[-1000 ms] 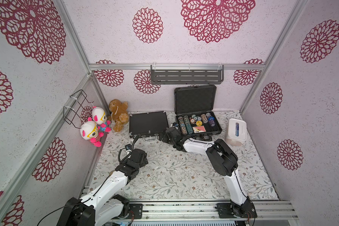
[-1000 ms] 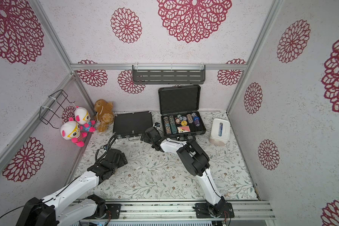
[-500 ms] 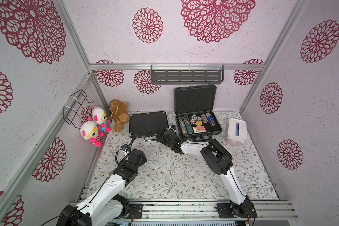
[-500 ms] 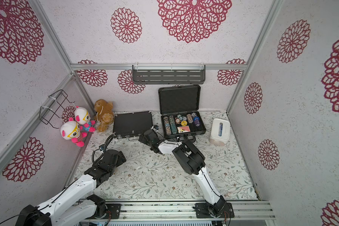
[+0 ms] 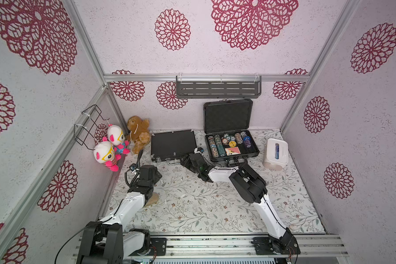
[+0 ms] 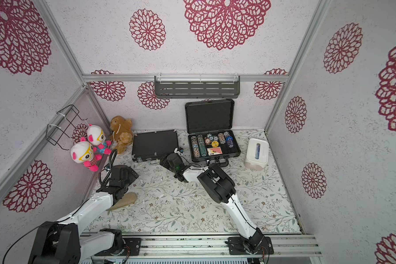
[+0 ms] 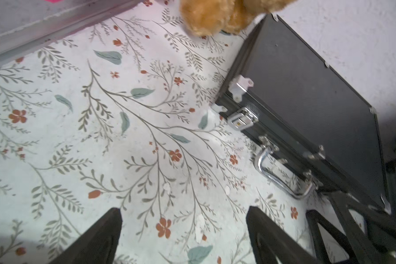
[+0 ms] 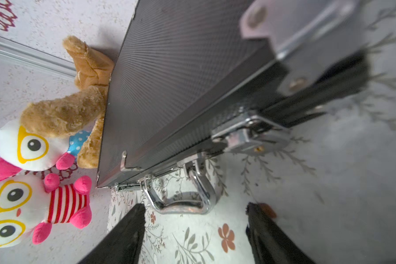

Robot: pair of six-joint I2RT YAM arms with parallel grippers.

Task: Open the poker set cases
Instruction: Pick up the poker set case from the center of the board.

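Observation:
The thin black poker set case [image 5: 173, 144] lies shut against the back wall, with silver latches [image 7: 241, 118] and a silver handle [image 8: 181, 203] on its front edge. To its right the thicker poker set case [image 5: 232, 149] stands open, lid [image 5: 228, 115] upright, with chips and cards inside. My right gripper [image 8: 194, 208] is open at the thin case's front edge, its fingertips just short of the handle and near the right latch [image 8: 249, 134]; nothing is between them. My left gripper [image 7: 183, 212] is open over the floral mat, short of the case's left front corner.
A white tissue box [image 5: 276, 153] stands right of the open case. A brown teddy bear [image 5: 138, 132] and two pink-and-white plush toys [image 5: 110, 148] crowd the back left corner. A wire rack [image 5: 89, 128] hangs on the left wall, a grey shelf [image 5: 217, 89] on the back wall. A tan object [image 5: 152, 198] lies under my left arm.
My right gripper has shifted slightly left at the thin case's front edge, its jaws narrowing somewhat. My left arm has shifted a little left and toward the back.

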